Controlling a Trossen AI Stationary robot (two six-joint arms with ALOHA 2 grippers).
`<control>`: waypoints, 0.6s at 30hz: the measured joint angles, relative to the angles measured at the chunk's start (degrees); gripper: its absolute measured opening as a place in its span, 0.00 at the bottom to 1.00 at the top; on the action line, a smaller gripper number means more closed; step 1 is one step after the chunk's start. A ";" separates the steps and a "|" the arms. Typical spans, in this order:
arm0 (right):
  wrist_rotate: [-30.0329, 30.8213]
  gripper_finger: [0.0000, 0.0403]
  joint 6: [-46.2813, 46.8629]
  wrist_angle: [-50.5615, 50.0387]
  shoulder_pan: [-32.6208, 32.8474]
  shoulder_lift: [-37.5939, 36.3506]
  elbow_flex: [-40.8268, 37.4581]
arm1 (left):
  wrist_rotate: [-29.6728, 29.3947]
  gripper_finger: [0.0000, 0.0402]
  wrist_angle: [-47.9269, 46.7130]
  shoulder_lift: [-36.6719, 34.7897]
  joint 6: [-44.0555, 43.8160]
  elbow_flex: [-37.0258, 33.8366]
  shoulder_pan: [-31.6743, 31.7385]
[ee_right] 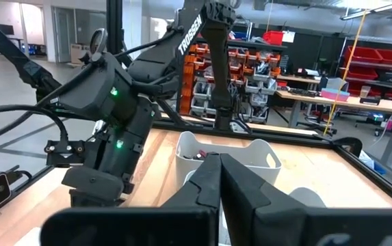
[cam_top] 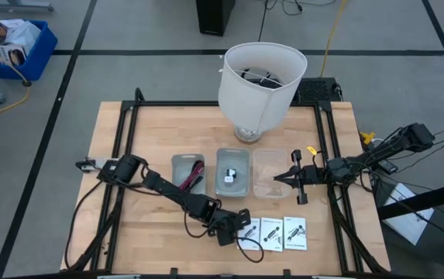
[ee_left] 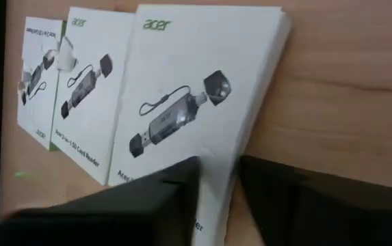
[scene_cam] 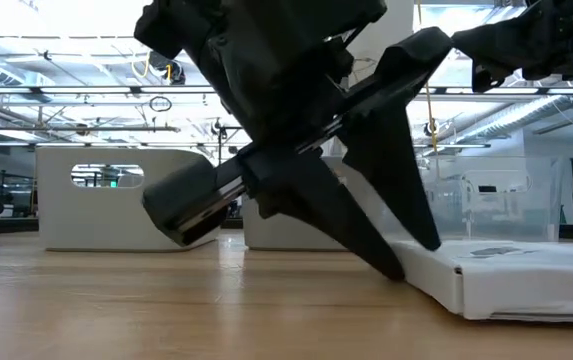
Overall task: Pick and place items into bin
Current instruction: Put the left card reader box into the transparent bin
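Three white card packets with black print lie flat in a row near the table's near edge. My left gripper is open and low over the leftmost packet, astride its left edge. Behind them stand three small bins. The grey left one holds dark-red and black cables. The grey middle one holds a tiny black cube and a white block. The right one is clear. My right gripper hovers shut over the clear bin's right rim. My left gripper comes slanting down from the table's left at the leftmost packet's left edge. One fingertip is on the printed top face near that edge. The other fingertip is down at the wood just outside it. The packet lies flat on the table.
A big white lampshade stands at the table's far side behind the bins. A thin black cable loop hangs from my left arm by the packets. Black frame rails run along the table's left and right sides. A blue bin sits on the floor.
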 joint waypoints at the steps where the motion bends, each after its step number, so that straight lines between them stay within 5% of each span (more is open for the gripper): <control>1: -0.01 0.00 0.00 -0.02 0.00 0.00 0.00 | 0.30 0.20 -0.37 0.00 0.06 0.00 -0.12; 4: -0.01 0.00 0.02 -0.02 0.00 0.00 0.00 | 0.73 0.05 -1.31 0.00 0.29 0.00 -0.23; 18: -0.01 0.00 0.00 -0.11 0.00 0.00 0.00 | -6.35 0.01 -0.92 -8.38 -1.45 -0.17 -2.95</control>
